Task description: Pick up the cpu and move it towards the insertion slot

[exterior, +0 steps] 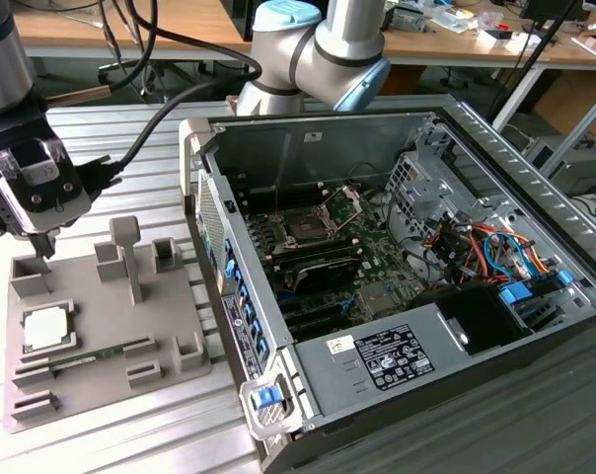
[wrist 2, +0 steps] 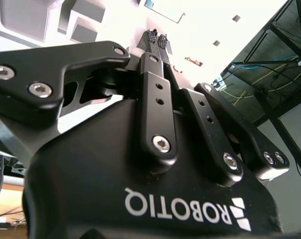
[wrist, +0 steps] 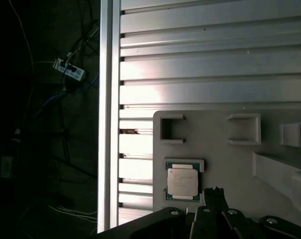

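Tabletop: the tabletop (exterior: pixel 130 439) is pale ribbed aluminium. It carries a grey fixture plate (exterior: pixel 86 296) on the exterior view's left and an open computer case (exterior: pixel 308 148) on its right.

Chip: the cpu (exterior: pixel 48 327) is a small silvery square. It lies flat in a shallow framed seat on the fixture plate, towards the exterior view's left. In the first wrist view the cpu (wrist: pixel 183 181) sits squarely in that seat, on the plate (wrist: pixel 215 149).

Chip and claw: the claw (exterior: pixel 45 247) hangs over the plate's far corner, beyond the cpu as the exterior view sees it, and apart from it. In the first wrist view the claw (wrist: pixel 214 191) appears just beside one edge of the chip.

Claw state: in the second wrist view the claw (wrist 2: pixel 157 37) has its two fingers pressed together with no gap and nothing between them. Its tip is clear of the plate.

Socket: the insertion slot (exterior: pixel 303 229) is square with a dark centre and a raised metal plate. It sits on the board inside the case, well apart from cpu and claw.
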`<state>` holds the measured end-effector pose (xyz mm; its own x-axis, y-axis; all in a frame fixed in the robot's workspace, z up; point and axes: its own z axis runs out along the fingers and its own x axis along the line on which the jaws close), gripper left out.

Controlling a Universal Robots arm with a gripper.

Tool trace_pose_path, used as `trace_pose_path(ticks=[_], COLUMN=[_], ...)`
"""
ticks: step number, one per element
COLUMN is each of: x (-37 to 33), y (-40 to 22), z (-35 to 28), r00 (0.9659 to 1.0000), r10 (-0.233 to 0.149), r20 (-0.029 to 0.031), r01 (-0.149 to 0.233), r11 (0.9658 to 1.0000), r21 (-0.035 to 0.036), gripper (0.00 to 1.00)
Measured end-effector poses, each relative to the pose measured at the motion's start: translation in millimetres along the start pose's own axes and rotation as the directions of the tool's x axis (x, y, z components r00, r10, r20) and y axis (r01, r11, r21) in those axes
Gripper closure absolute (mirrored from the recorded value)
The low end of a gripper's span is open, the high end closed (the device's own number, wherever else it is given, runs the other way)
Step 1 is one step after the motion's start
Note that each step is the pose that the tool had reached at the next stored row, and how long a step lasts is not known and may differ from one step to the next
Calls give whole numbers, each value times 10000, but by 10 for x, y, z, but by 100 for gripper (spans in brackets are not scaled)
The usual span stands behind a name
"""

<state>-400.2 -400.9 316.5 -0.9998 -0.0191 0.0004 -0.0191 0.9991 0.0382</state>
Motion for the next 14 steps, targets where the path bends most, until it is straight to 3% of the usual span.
trace_pose_path(ticks=[14], x=[0], y=[-22], z=[33], r00=[10000], r10=[-1], r20=[2], r01=[1], r11=[10000], r21=[-2], gripper=[89])
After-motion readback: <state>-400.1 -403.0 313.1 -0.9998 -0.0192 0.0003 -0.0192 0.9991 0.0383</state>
